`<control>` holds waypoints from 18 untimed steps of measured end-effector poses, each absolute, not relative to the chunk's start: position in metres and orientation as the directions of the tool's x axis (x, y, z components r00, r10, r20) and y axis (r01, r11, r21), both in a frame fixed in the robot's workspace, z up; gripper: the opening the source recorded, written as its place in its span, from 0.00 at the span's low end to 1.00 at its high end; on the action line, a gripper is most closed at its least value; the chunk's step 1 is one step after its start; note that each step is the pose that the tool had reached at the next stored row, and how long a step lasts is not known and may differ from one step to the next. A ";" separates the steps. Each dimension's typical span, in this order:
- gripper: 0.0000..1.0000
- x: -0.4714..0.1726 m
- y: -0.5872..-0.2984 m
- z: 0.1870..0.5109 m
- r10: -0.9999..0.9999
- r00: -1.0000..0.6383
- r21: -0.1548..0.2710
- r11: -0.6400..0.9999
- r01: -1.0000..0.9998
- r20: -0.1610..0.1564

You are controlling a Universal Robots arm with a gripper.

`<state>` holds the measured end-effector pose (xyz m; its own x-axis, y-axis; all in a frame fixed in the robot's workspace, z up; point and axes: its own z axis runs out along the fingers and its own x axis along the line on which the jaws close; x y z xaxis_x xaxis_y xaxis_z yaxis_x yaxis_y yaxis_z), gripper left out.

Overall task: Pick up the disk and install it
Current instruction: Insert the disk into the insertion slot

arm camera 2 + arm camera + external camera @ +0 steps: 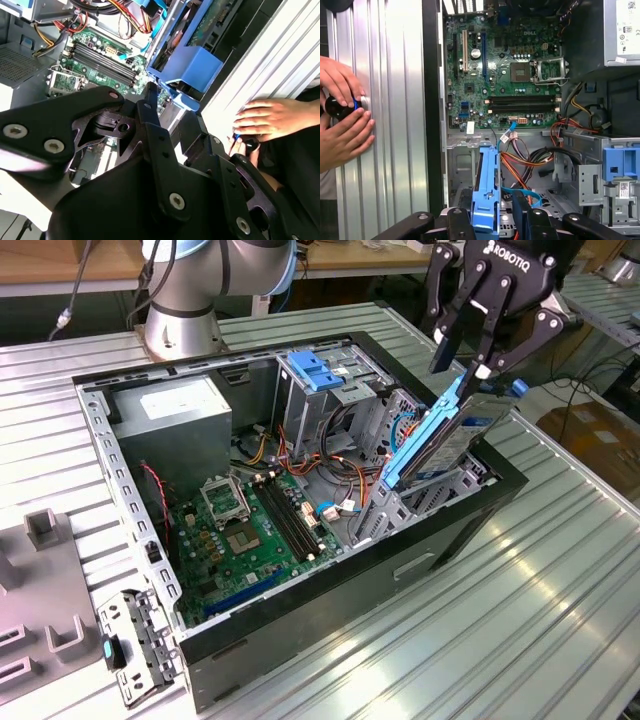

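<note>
Disk (455, 435) sits steeply tilted, lower end poking into the drive cage (378, 512) at the exterior view's right end of the open PC case (300, 625). Gripper (468, 368) is part open at its upper end. Someone's hands (342, 117) rest on the ribbed table (395, 100) beside the case.

A robotics lab: ribbed aluminium bench (560, 590), robot arm (190, 290), opened computer case (300, 612).

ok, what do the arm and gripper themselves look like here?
The arm is silver-grey metal on a round base, with a pale blue joint cap and dark cables beside it. The gripper is black with white lettering on its body; its jaws are slim bar linkages pinned with silver screws.
</note>
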<state>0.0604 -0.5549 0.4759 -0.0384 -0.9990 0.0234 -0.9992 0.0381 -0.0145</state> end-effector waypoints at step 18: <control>0.45 0.061 -0.555 0.485 -0.999 -0.038 -0.010 0.038 -0.999 0.024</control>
